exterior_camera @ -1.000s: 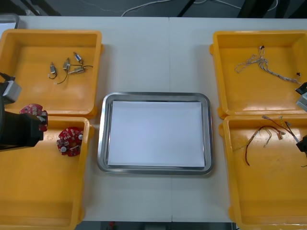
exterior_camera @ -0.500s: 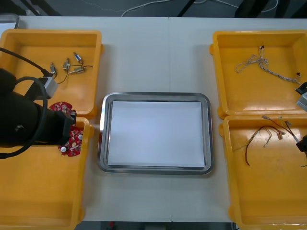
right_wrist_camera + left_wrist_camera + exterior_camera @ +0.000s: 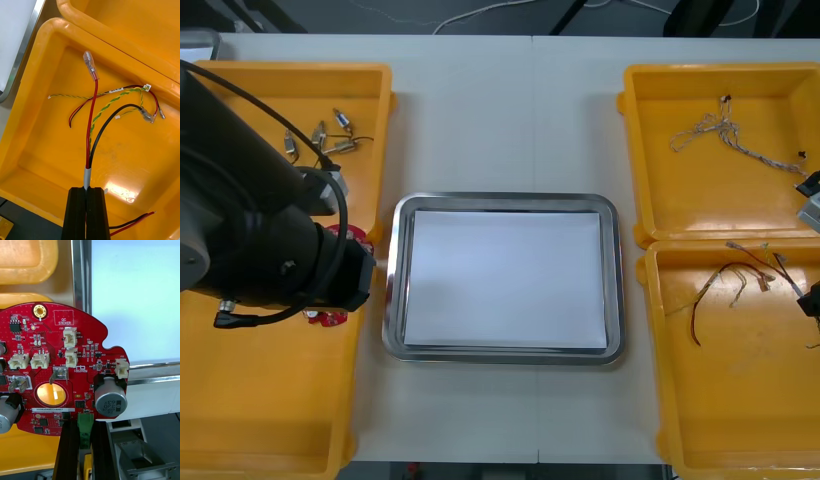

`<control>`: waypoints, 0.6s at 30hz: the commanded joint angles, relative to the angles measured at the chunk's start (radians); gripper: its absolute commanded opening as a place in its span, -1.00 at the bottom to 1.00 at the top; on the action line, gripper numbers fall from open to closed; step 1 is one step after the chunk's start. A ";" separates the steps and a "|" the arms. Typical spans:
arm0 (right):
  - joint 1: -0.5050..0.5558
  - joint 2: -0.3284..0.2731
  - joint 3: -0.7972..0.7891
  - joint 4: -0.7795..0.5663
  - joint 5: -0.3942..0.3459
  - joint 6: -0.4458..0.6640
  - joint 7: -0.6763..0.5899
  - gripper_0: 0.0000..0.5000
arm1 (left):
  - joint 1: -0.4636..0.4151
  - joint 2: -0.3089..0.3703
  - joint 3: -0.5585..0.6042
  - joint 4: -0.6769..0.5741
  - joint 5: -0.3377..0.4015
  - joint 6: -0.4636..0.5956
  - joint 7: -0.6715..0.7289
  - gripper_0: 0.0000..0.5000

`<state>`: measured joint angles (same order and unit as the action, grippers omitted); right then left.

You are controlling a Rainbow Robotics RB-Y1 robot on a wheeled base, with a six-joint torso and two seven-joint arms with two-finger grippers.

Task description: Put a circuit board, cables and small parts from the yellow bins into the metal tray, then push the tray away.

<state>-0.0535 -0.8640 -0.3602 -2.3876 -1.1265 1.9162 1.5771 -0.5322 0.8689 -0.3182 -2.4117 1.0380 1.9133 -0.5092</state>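
Observation:
My left gripper (image 3: 80,427) is shut on a round red circuit board (image 3: 63,363), its fingers pinching the board's edge at a green connector. The board hangs near the left rim of the metal tray (image 3: 80,277), which is white inside. In the front view the left arm (image 3: 270,240) covers the left bins, with the held board (image 3: 354,235) peeking out beside the tray (image 3: 500,200). A second red board (image 3: 330,317) lies in the near left bin. My right gripper (image 3: 89,189) is shut on a red and black cable (image 3: 90,123) in the near right bin (image 3: 41,123).
Small metal parts (image 3: 320,140) lie in the far left bin (image 3: 240,75). A pale twisted cable (image 3: 725,135) lies in the far right bin (image 3: 720,70). More cables (image 3: 725,280), one twisted yellow and green, lie in the near right bin (image 3: 740,400). The right arm (image 3: 810,300) is at the table's right edge.
My left arm has swung right from the table's left edge toward the tray, carrying the red board with it. The right arm has not moved.

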 commanded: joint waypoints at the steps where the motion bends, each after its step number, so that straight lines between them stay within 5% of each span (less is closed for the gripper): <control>1: -0.020 0.014 -0.017 -0.025 -0.009 0.004 -0.042 -1.00 | -0.143 0.030 -0.131 0.049 -0.024 0.007 0.144 -1.00; 18: -0.020 0.014 -0.017 -0.025 -0.009 0.004 -0.042 -1.00 | -0.284 -0.117 -0.354 0.203 -0.159 -0.080 0.201 -1.00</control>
<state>-0.0542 -0.8639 -0.3602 -2.3879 -1.1267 1.9163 1.5771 -0.7573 0.7942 -0.6096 -2.2192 0.9209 1.8663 -0.3683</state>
